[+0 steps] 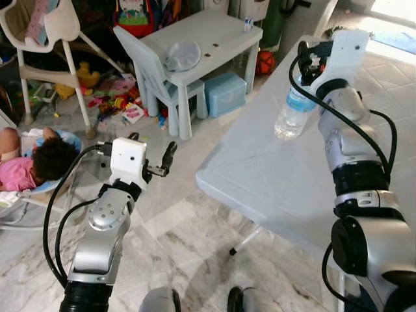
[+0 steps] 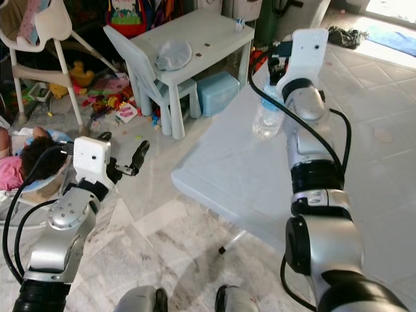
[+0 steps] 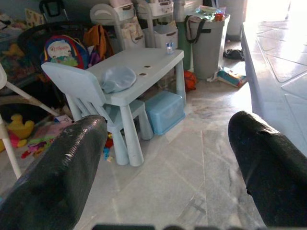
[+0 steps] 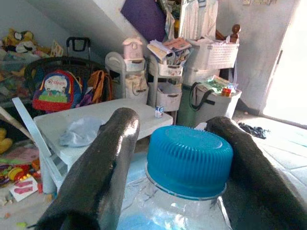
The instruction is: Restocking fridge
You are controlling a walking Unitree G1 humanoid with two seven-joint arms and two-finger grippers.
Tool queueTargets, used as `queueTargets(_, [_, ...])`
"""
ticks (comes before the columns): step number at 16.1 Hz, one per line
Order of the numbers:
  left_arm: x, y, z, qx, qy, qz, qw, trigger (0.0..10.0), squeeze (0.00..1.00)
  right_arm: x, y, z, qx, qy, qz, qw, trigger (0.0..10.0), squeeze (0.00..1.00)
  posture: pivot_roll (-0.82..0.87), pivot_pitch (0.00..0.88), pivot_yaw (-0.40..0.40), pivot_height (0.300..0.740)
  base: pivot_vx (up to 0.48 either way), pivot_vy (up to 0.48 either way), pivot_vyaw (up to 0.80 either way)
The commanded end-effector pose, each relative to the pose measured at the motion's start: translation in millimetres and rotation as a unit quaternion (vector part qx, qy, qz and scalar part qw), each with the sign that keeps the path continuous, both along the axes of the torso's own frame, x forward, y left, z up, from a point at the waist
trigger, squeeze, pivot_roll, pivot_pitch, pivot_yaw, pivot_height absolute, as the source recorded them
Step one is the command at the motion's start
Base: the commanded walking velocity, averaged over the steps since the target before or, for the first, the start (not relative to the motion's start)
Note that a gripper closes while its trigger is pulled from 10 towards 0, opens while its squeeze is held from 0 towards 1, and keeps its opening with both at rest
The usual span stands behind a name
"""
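A clear water bottle (image 1: 290, 116) with a blue cap (image 4: 189, 158) and blue label stands upright on the pale grey table (image 1: 260, 175), near its far left edge. My right gripper (image 4: 170, 119) reaches over the table to the bottle's top. Its two black fingers (image 4: 103, 172) press close on either side of the cap, shut on it. My left gripper (image 1: 153, 146) is held out over the marble floor left of the table, open, with nothing between its fingers (image 3: 57, 167).
Beyond the grey table stand a small pale-blue table (image 1: 201, 32) and chair (image 1: 140, 58), with a blue box (image 1: 224, 92) underneath. Toys (image 1: 114, 101) litter the floor by a white high chair (image 1: 45, 39). A person in pink (image 1: 29, 166) lies low at far left.
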State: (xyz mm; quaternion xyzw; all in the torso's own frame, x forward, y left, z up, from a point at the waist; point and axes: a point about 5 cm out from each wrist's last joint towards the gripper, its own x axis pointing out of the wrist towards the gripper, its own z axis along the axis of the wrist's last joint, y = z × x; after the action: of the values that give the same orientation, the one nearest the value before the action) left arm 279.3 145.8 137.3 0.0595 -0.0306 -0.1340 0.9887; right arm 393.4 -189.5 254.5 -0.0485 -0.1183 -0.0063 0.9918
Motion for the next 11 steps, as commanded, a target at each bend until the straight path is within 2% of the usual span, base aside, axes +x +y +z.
queueTargets(1, [-0.4,-1.9,-0.7,0.009,0.005,-0.008,1.0,10.0,0.0,-2.1,-2.0,-1.7,-0.008,0.006,-0.008,1.0,0.0,0.0,0.14,0.099,0.024,0.74,0.0,0.0,0.0])
queueTargets(6, [-1.0,-3.4,-5.7,0.023,0.023,-0.016,0.999,10.0,0.0,-9.4,-0.5,-3.8,-0.005,0.023,-0.001,1.0,0.0,0.0,0.12,0.077,0.016,0.74,0.0,0.0,0.0])
queueTargets(7, [0.0,2.3,-6.5,0.03,0.022,0.014,0.999,10.0,0.0,-12.9,0.9,-6.9,-0.003,0.03,0.004,1.0,0.0,0.0,0.12,0.071,0.014,0.74,0.0,0.0,0.0])
queueTargets(8, [0.3,8.0,-8.2,0.019,0.025,0.03,0.999,10.0,0.0,-21.8,7.1,-13.7,0.017,0.04,0.019,0.999,0.0,0.0,0.11,0.073,0.013,0.74,0.0,0.0,0.0])
queueTargets(9, [0.2,8.4,-8.8,0.018,0.026,0.03,0.999,10.0,0.0,-24.7,9.6,-15.1,0.022,0.039,0.023,0.999,0.1,0.0,0.11,0.077,0.014,0.74,0.0,0.0,0.0])
queueTargets(10, [0.0,8.3,-9.4,0.018,0.027,0.029,0.999,10.0,0.0,-28.7,12.3,-15.4,0.032,0.031,0.028,0.999,0.5,0.0,0.11,0.074,0.014,0.74,0.0,0.0,0.0])
queueTargets(11, [-0.3,7.6,-10.3,0.017,0.029,0.028,0.999,10.0,0.0,-37.2,18.6,-14.8,0.05,0.013,0.044,0.998,1.3,0.0,0.11,0.062,0.012,0.74,0.0,0.0,0.0])
